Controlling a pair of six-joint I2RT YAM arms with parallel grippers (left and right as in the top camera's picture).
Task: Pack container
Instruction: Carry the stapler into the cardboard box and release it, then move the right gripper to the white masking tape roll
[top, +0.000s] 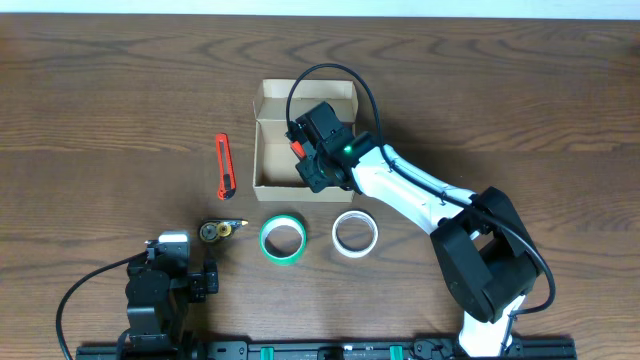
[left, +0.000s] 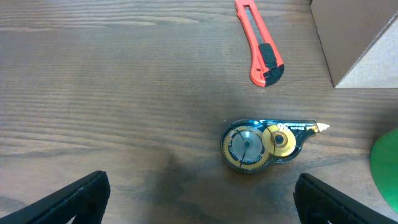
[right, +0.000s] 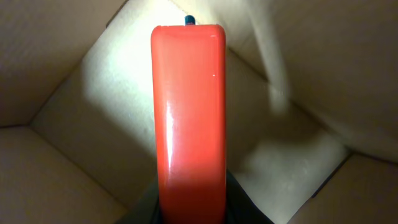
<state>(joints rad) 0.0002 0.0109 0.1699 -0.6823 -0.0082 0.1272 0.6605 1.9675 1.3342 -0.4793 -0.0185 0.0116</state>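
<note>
The container, a tan cardboard box (top: 262, 150) with its flap lid open at the back, stands at the table's middle. My right gripper (top: 312, 160) reaches down into it, shut on a smooth red oblong object (right: 189, 106) with a dark tip, held just above the box floor (right: 68, 168). A bit of the red object (top: 298, 150) shows in the overhead view. My left gripper (left: 202, 205) is open and empty, low over the table, just short of a correction tape dispenser (left: 261, 144).
A red box cutter (top: 224, 166) lies left of the box. The correction tape dispenser (top: 220, 230), a green tape roll (top: 283, 239) and a white tape roll (top: 354, 233) lie in a row in front of the box. The box corner (left: 354, 37) shows in the left wrist view.
</note>
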